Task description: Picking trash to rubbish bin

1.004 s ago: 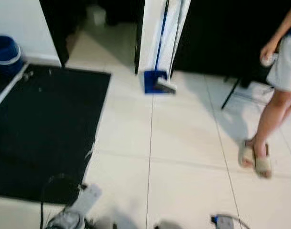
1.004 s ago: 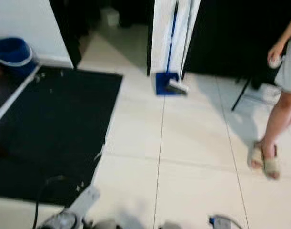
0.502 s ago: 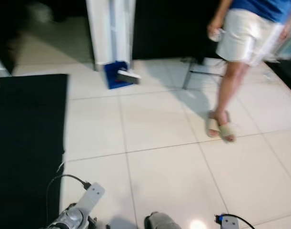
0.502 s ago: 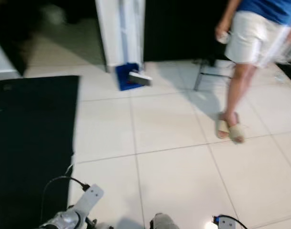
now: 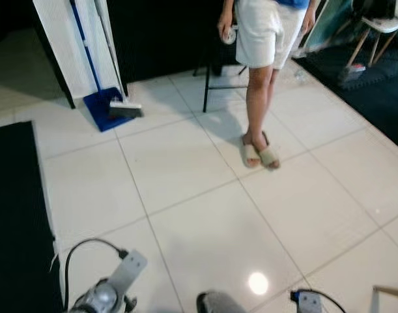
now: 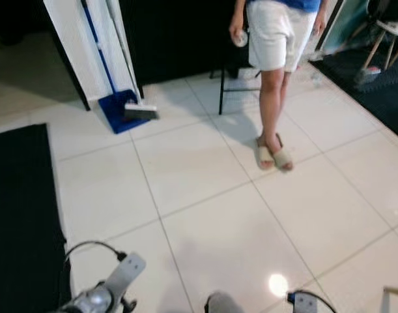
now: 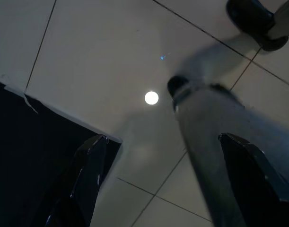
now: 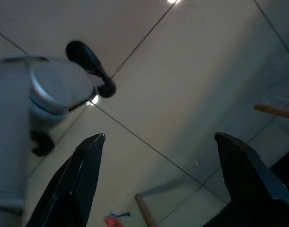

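A person (image 5: 267, 39) stands on the white tiles ahead and holds a small crumpled white thing (image 5: 230, 34) in one hand. A small clear item (image 5: 300, 75) lies on the floor behind the person; I cannot tell what it is. Both my arms hang low: the left arm (image 5: 111, 292) and the right arm (image 5: 309, 302) at the picture's lower edge. My left gripper (image 7: 168, 182) is open over the tiles beside the black mat (image 7: 35, 151), holding nothing. My right gripper (image 8: 163, 182) is open and empty too, with a small red and blue scrap (image 8: 117, 219) on the floor below it.
A blue dustpan and brush (image 5: 111, 107) lean against a white pillar (image 5: 62, 39) at the back left. A black mat (image 5: 13, 215) covers the floor on the left. Black stool legs (image 5: 206, 81) stand behind the person. Dark carpet (image 5: 371, 98) and a chair (image 5: 381, 26) lie at the right.
The camera has swung to the right: the blue bin and most of the black mat have slid out on the left, and the person now stands in the middle. My arms still hang.
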`<state>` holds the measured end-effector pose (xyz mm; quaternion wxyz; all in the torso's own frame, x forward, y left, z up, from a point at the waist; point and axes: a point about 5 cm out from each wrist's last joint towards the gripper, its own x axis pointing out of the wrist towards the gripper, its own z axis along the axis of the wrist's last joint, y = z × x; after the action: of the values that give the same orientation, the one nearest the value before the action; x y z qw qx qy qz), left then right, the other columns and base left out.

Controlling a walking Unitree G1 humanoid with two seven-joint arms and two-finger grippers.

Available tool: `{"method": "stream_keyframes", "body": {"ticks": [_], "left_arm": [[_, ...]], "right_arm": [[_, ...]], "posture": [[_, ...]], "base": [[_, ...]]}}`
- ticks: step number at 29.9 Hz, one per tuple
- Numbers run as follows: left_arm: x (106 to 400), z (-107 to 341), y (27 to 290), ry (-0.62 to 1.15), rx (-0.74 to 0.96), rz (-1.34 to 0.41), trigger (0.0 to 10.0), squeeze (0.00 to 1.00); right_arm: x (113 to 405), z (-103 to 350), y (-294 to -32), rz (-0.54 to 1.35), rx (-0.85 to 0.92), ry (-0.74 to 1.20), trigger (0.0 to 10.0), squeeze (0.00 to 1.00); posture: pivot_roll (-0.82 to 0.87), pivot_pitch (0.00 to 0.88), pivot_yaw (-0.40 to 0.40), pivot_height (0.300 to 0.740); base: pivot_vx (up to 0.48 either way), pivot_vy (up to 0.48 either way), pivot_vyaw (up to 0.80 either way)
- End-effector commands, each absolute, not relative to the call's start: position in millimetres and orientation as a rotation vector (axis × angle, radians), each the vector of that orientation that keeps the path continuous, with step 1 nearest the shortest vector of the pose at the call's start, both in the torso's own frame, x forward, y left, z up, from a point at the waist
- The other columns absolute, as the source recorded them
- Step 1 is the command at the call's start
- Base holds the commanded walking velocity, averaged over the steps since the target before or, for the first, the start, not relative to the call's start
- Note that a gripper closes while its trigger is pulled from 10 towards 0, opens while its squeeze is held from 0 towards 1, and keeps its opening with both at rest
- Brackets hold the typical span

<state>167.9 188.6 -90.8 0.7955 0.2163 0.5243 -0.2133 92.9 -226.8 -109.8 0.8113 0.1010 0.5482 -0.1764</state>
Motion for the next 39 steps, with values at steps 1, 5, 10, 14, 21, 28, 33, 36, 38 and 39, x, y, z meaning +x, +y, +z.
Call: {"method": "stream_keyframes", "body": {"ticks": [1, 5, 10, 14, 21, 28, 33, 36, 38, 39], "left_arm": [[160, -94, 190, 1.159, 0.481, -0.470, 10.0, 0.00], [160, -94, 190, 1.158, 0.487, -0.471, 10.0, 0.00], [161, -94, 190, 1.157, 0.495, -0.473, 10.0, 0.00], [161, -94, 189, 1.156, 0.500, -0.475, 10.0, 0.00], [160, -94, 189, 1.156, 0.503, -0.477, 10.0, 0.00], [158, -95, 189, 1.160, 0.504, -0.480, 10.0, 0.00], [157, -96, 189, 1.165, 0.501, -0.479, 10.0, 0.00], [156, -96, 189, 1.168, 0.500, -0.478, 10.0, 0.00], [156, -96, 189, 1.169, 0.499, -0.477, 10.0, 0.00], [156, -96, 189, 1.169, 0.499, -0.477, 10.0, 0.00]], "right_arm": [[85, -113, -222, -0.370, 0.216, 1.206, 10.0, 0.00], [86, -113, -221, -0.367, 0.214, 1.206, 10.0, 0.00], [84, -112, -226, -0.368, 0.207, 1.206, 10.0, 0.00], [81, -111, -233, -0.372, 0.198, 1.209, 10.0, 0.00], [79, -111, -235, -0.372, 0.194, 1.211, 10.0, 0.00], [79, -111, -233, -0.366, 0.194, 1.216, 10.0, 0.00], [80, -112, -231, -0.364, 0.196, 1.218, 10.0, 0.00], [80, -112, -229, -0.363, 0.198, 1.218, 10.0, 0.00], [80, -112, -228, -0.361, 0.198, 1.219, 10.0, 0.00], [80, -112, -228, -0.361, 0.198, 1.219, 10.0, 0.00]], "posture": [[0.14, 0.091, -0.028, 0.740], [0.14, 0.085, -0.030, 0.740], [0.14, 0.085, -0.030, 0.740], [0.14, 0.079, -0.033, 0.740], [0.14, 0.074, -0.036, 0.740], [0.14, 0.085, -0.036, 0.740], [0.14, 0.090, -0.035, 0.740], [0.14, 0.097, -0.033, 0.740], [0.14, 0.097, -0.033, 0.740], [0.14, 0.097, -0.033, 0.740]], "base": [[0.000, 0.000, -0.80], [0.000, 0.000, -0.80], [0.000, 0.000, -0.80], [0.000, 0.000, -0.80], [0.000, 0.000, -0.80], [0.000, 0.000, -0.80], [0.000, 0.000, -0.80], [0.000, 0.000, -0.80], [0.000, 0.000, -0.80], [0.000, 0.000, -0.80]]}}
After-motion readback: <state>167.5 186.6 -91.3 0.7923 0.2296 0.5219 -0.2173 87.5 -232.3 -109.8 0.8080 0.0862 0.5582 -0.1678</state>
